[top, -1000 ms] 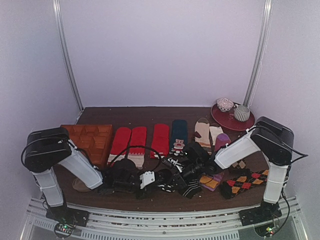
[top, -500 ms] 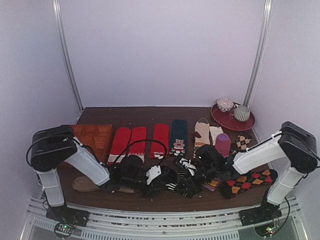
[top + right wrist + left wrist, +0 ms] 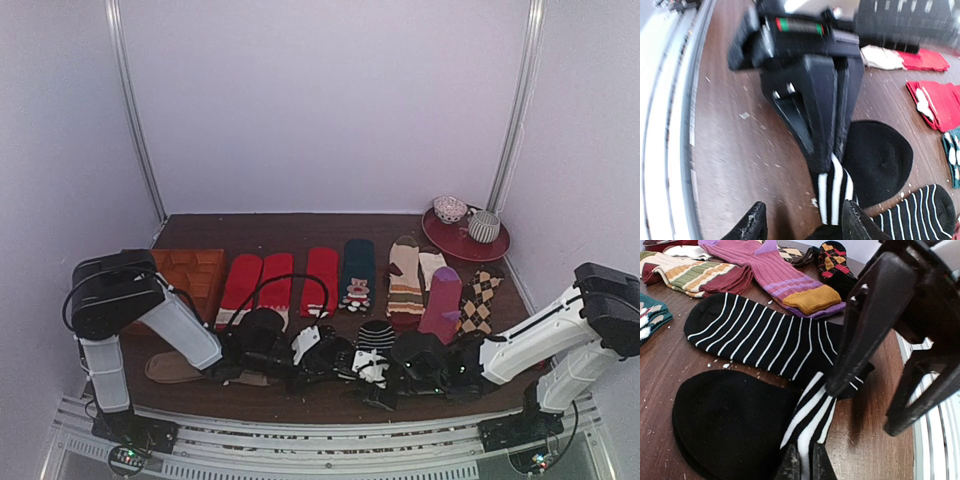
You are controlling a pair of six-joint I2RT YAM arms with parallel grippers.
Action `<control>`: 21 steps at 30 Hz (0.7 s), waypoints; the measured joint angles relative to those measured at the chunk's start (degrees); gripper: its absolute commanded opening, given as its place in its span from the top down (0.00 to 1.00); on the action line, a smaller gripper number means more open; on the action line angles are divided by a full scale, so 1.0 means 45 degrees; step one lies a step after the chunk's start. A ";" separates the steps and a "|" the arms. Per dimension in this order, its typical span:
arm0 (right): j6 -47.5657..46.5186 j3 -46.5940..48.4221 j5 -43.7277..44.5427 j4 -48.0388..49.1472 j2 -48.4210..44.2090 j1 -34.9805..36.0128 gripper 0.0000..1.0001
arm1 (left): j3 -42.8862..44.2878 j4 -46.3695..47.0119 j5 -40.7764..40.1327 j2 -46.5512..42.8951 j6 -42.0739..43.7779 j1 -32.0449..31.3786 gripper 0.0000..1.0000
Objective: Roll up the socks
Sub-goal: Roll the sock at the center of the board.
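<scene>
Striped black sock [image 3: 765,337] beside purple sock [image 3: 771,274]

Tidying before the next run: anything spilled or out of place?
Pale crumbs lie scattered on the table beside the thin-striped sock. The cuff of the black sock is pulled out, pinched in the left end effector.

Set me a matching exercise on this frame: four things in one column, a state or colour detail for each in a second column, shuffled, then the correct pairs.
Things
1. left gripper
2. right gripper
3. thin-striped sock
4. purple sock

Details
A. has a mustard cuff
B. shut on the white-banded cuff of the black sock
C. lying flat, thin white lines all over
D. open, fingers apart

Pairs: 1-B, 2-D, 3-C, 4-A
</scene>
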 measured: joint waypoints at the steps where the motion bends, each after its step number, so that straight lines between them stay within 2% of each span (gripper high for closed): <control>1: -0.0155 0.0005 0.0155 0.0024 0.0146 0.0005 0.50 | 0.0000 0.0005 0.0024 0.0005 0.0000 0.0010 1.00; 8: -0.1005 0.0248 0.0942 0.0155 0.0743 0.0005 0.52 | 0.0000 0.0015 0.0170 0.0034 0.0000 0.0073 1.00; 10: -0.1127 0.0296 0.1025 0.0282 0.0874 0.0005 0.56 | 0.0000 0.0015 0.0209 0.0034 0.0000 0.0083 1.00; 15: -0.1229 0.0748 0.1175 0.0296 0.1452 0.0005 0.71 | 0.0000 0.0015 0.0233 0.0044 0.0000 0.0092 1.00; 18: -0.1156 0.1088 0.1345 0.0243 0.1923 0.0005 0.87 | -0.0015 0.0019 0.0267 0.0049 0.0000 0.0102 1.00; 20: -0.1025 0.1200 0.1457 0.0228 0.2157 -0.0010 0.92 | -0.0039 0.0039 0.0267 0.0049 0.0000 0.0102 1.00; 21: -0.0903 0.1243 0.1496 0.0180 0.2181 -0.0005 0.93 | -0.0063 0.0068 0.0267 0.0049 0.0000 0.0107 0.95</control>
